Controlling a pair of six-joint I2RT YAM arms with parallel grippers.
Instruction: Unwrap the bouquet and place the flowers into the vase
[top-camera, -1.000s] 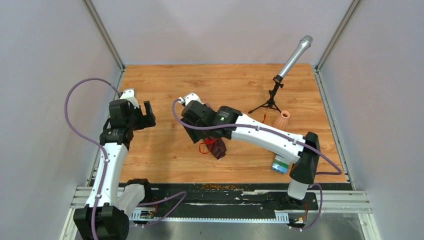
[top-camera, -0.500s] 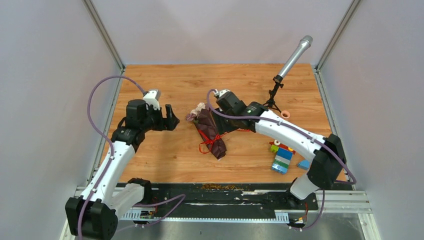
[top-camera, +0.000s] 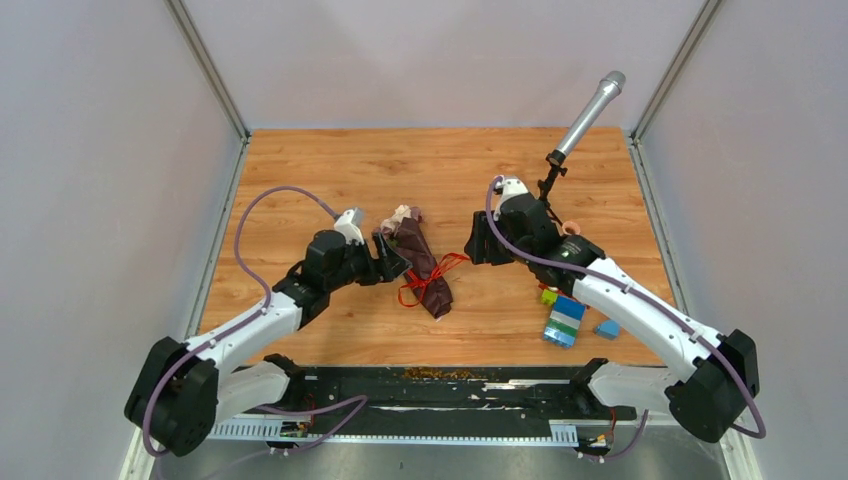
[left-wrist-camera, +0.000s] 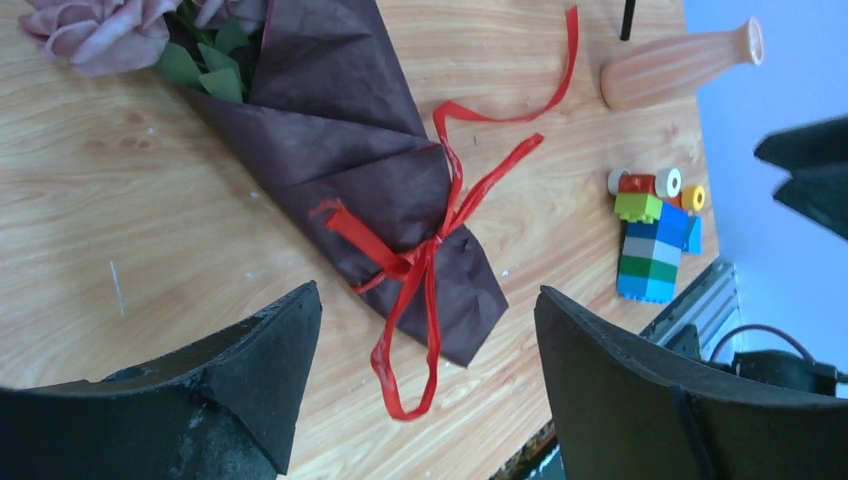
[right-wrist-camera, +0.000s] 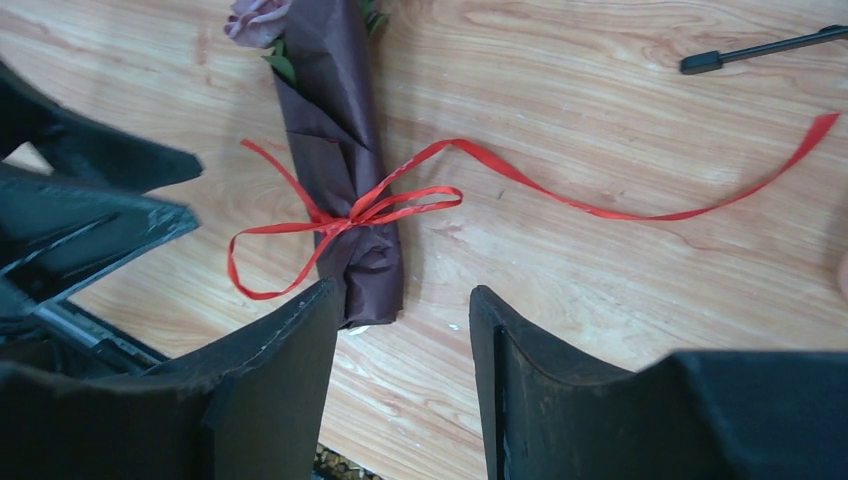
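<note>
Left claw fingers wide apart, nothing between them, low over the surface

Bouquet lies flat just ahead of the left claw, closest at its upper half; top view can't settle whether they touch. In the left wrist view the maroon cone runs diagonally beyond the two fingertips, narrow end nearest the claw, flower end far left

Flowers: mauve-pink rose head and green leaves poke out of the wide end, stems inside the paper

Red ribbon tied in a bow round the lower part of the cone, with one long loose tail trailing over the wood toward the right claw

Right claw fingers partly apart, gap empty, holding nothing. It faces the bouquet from the opposite side to the left claw, near but clearly not touching. In its wrist view the cone's narrow end sits just ahead of its left finger and the ribbon tail crosses in front

Vase, peach ribbed, sits behind the right claw, well beyond the bouquet from the left claw, mostly hidden by the right arm from above

Toy-brick stack is beside the right forearm, the microphone on its tripod beyond the vase
</note>
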